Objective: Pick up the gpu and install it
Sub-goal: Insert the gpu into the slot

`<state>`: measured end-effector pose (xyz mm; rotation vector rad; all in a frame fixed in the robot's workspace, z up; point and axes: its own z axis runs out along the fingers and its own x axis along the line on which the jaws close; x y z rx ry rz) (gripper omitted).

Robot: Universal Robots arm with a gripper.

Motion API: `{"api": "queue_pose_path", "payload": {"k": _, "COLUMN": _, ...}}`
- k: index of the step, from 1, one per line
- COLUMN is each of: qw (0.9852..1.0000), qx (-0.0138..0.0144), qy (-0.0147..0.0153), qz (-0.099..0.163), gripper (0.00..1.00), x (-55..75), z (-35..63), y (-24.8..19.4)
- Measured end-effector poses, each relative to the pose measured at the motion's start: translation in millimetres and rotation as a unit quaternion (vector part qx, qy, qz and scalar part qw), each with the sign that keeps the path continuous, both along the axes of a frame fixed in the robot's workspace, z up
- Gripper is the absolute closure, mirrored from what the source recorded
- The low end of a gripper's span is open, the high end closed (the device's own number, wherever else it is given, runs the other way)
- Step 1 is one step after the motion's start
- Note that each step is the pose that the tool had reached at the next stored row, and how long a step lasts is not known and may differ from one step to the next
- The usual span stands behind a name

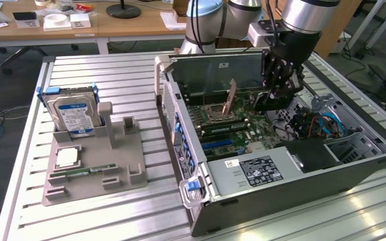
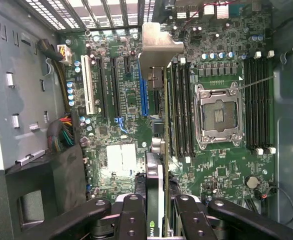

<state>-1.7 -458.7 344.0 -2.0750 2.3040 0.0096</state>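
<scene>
Pincer (image 2: 159,212) clamped on gpu (image 2: 155,175), edge-on over motherboard (image 2: 129,102); near end hidden between fingers (image 2: 131,217).

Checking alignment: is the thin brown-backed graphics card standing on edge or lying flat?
On edge, slightly tilted: the thin brown-backed graphics card rises over the green motherboard, clamped edge-on in the black end effector.
</scene>
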Motion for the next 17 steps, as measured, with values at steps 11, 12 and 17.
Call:
{"api": "queue_pose_path", "payload": {"k": 11, "qw": 1.0000, "qx": 0.0000, "qy": 0.0000, "qz": 0.000, "gripper": 0.73, "x": -13.6, "z": -5.7, "y": -1.4}}
{"api": "queue_pose_path", "payload": {"k": 12, "qw": 1.0000, "qx": 0.0001, "qy": 0.0000, "qz": 0.000, "gripper": 0.73, "x": -13.9, "z": -6.7, "y": -2.2}}
{"api": "queue_pose_path", "payload": {"k": 17, "qw": 1.0000, "qx": 0.0000, "qy": 0.0000, "qz": 0.000, "gripper": 0.73, "x": -14.7, "z": -10.9, "y": -3.5}}
